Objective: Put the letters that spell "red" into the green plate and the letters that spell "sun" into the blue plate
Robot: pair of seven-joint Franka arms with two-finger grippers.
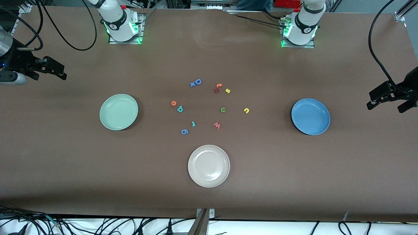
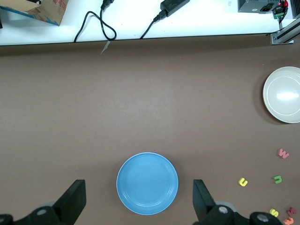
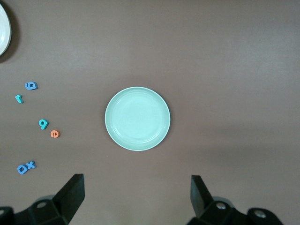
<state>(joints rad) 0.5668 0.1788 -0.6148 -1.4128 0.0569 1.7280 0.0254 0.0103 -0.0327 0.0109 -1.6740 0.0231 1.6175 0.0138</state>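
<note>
The green plate (image 1: pixel 119 112) (image 3: pixel 137 118) lies toward the right arm's end and the blue plate (image 1: pixel 310 116) (image 2: pixel 147 183) toward the left arm's end. Between them lie the orange "e" (image 1: pixel 173 103) (image 3: pixel 55 134), teal "d" (image 1: pixel 180 109) (image 3: pixel 43 123), teal "r" (image 1: pixel 193 123) (image 3: pixel 19 98), yellow "s" (image 1: pixel 228 91) (image 2: pixel 273 213), green "u" (image 1: pixel 223 110) (image 2: pixel 278 179) and yellow "n" (image 1: pixel 246 110) (image 2: pixel 243 182). My right gripper (image 1: pixel 44 72) (image 3: pixel 137 201) hangs open and empty, high over the table's end beside the green plate. My left gripper (image 1: pixel 392 102) (image 2: pixel 139 204) hangs open and empty beside the blue plate.
A cream-white plate (image 1: pixel 208 165) (image 2: pixel 283 93) sits nearer the front camera than the letters. Other letters lie among them: blue "D" (image 1: pixel 197 81), blue "x" (image 1: pixel 192 84), orange "t" (image 1: pixel 219 86), salmon "w" (image 1: pixel 217 125), blue "g" (image 1: pixel 184 131).
</note>
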